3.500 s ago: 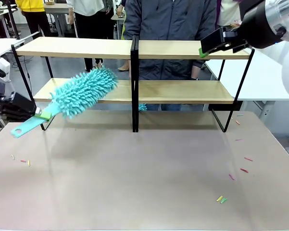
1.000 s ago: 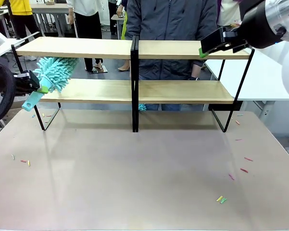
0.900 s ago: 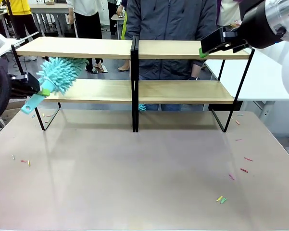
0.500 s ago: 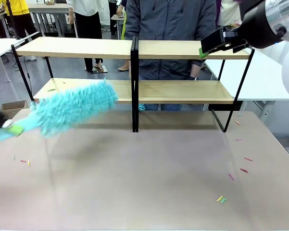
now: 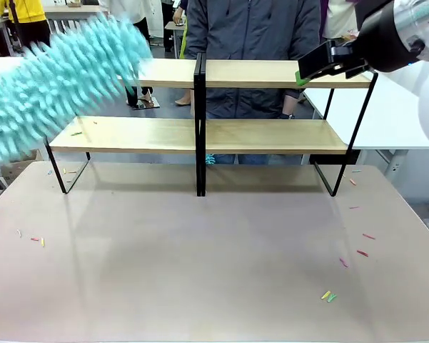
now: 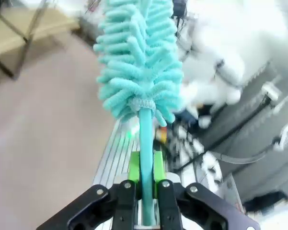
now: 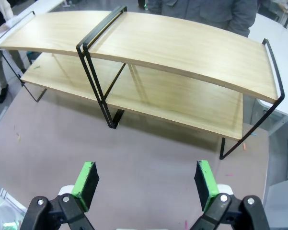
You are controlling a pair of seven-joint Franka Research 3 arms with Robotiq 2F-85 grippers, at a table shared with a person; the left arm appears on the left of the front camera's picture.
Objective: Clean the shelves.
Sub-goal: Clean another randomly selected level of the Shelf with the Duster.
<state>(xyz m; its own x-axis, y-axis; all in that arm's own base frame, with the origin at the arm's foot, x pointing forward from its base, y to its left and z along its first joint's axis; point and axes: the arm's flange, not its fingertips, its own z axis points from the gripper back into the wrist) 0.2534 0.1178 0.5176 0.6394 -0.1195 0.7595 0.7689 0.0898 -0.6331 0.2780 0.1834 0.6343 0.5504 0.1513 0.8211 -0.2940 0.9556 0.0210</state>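
— Wood and wire, then? How will the shelves (image 5: pixel 271 136) take a wiping?

— They are two tiers of long pale boards in a thin black frame with a black centre post. I judge them stiff but light, so a hard shove could slide or rock the whole rack. Strokes should run along the boards, not push against them. If the rack needs steadying, hold the centre post or an end rail, not a board's edge.

— Where does it stand?

— It stands at twelve o'clock on the worktop (image 5: pixel 200 257), along the far edge, with a person just behind it.

— And the tool?

— It is a teal duster (image 6: pixel 139 57), fluffy and soft, and surely light. The left pincer (image 6: pixel 145 167) is clamped on its slim handle, a little below the head. From the front the duster is a smear at ten o'clock, before the upper board's left end. It is too blurred to say whether it touches the wood.

— The other arm?

— The right pincer (image 7: pixel 146 184) hangs with its jaws wide apart, holding nothing, at about one o'clock by the upper board's right end.

— Any dirt?

— There are small specks (image 5: pixel 75 133) on the lower board at nine o'clock. Coloured scraps (image 5: pixel 328 294) lie on the worktop at four o'clock.
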